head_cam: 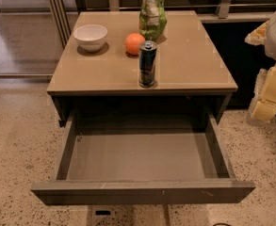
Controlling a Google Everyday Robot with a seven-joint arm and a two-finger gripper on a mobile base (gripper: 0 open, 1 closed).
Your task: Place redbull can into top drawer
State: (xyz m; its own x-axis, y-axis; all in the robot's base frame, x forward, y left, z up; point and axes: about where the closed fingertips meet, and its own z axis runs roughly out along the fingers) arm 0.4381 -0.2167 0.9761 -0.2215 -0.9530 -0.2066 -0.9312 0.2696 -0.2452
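The can point(147, 64) is standing upright on the table point(189, 65), near the front edge and roughly centred, directly above the drawer opening. The drawer point(142, 190) is sitting pulled out below it, with nothing lying inside. The gripper point(268, 94) is hanging at the right edge of the view, beside the table and well apart from the can. It is carrying nothing, and it is fully open. An orange point(134, 44) is resting just behind the can, a green snack bag point(152, 13) is standing behind that, and a white bowl point(90, 36) is sitting at the rear left.

Step in hand, as judged: the approach to the can, with the grasp not yet made. The next move is calling for a reach leftward across the table's front and a grip on the can's body without nudging the orange. A lift clear of the edge and a lowering into the drawer would follow.
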